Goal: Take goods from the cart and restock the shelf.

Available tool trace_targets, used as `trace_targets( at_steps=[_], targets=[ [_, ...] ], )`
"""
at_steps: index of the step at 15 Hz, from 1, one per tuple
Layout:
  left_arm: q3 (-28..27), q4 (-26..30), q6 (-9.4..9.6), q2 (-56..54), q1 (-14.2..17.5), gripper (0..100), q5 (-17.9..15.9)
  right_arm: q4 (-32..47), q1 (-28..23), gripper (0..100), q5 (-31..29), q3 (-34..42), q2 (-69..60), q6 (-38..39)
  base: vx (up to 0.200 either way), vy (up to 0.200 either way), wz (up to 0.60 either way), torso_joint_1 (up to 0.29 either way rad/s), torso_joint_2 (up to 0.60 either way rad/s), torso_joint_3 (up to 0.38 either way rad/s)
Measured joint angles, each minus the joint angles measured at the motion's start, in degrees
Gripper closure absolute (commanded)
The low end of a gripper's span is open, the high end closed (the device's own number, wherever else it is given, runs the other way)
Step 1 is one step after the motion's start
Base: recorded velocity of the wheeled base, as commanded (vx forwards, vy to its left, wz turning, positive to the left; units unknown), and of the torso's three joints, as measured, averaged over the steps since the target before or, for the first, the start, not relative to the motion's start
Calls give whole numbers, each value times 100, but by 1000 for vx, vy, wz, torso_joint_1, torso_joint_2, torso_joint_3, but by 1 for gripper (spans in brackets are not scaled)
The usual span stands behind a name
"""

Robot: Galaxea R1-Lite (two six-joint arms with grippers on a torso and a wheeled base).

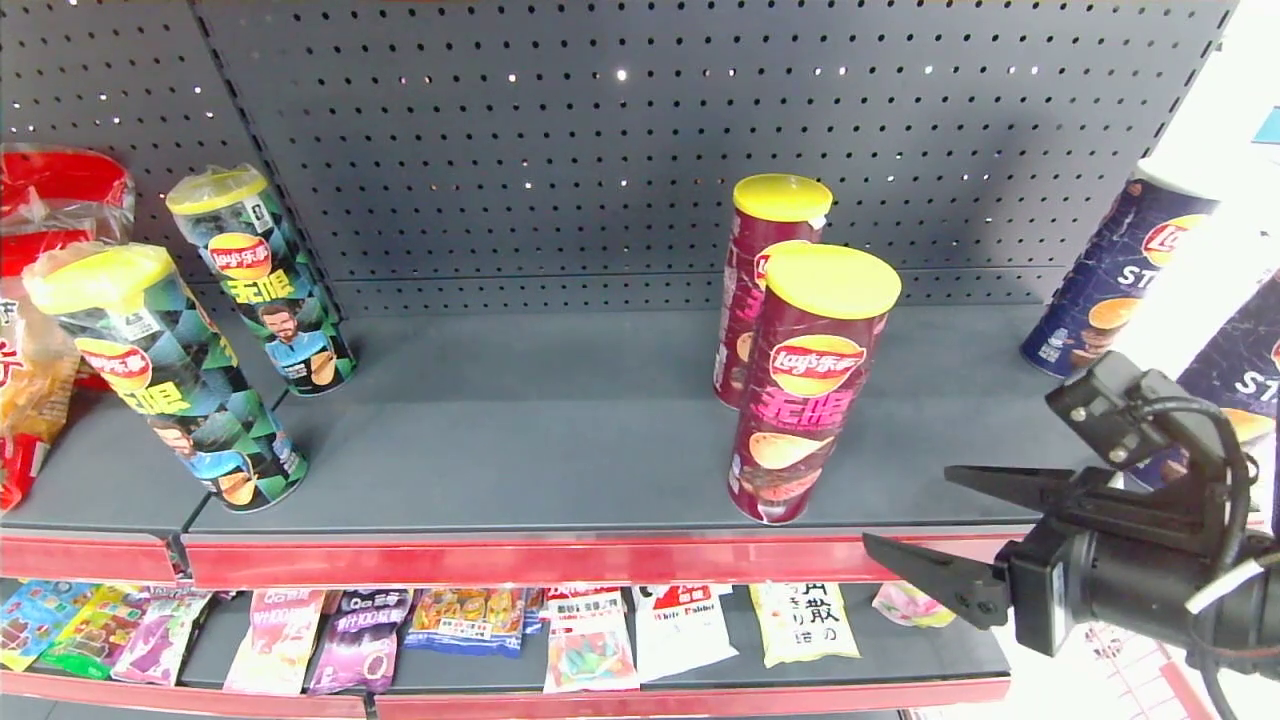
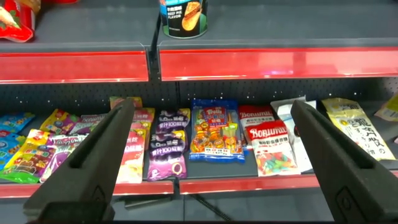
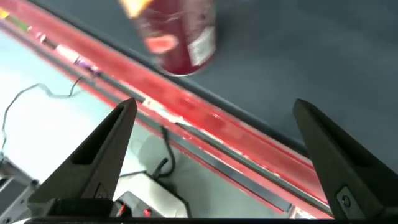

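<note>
The left tool, spread and empty, faces the lower snack bags. The right tool, also spread, hangs at the shelf lip just beside the upright front maroon can. A careless sideways sweep could topple it into the rear can.

Your right gripper: matte black, two long wedge fingers tapering to points, with small round fasteners near one finger's base. Behind it you've got a black cylindrical wrist housing with a boxy black camera module on top, screws visible on its face. A black cable loops from the module over the wrist, and a white cable crosses the housing. Your left gripper: same black wedge fingers, with a round recess low on each.
</note>
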Motion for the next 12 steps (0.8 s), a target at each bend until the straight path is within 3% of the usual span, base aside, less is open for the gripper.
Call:
trace_targets(
  at_steps=[12],
  targets=[
    [0, 0, 0, 0, -2, 0, 0, -408, 105, 0, -22, -355, 968, -79, 0, 0, 0, 0, 0, 0]
  ],
)
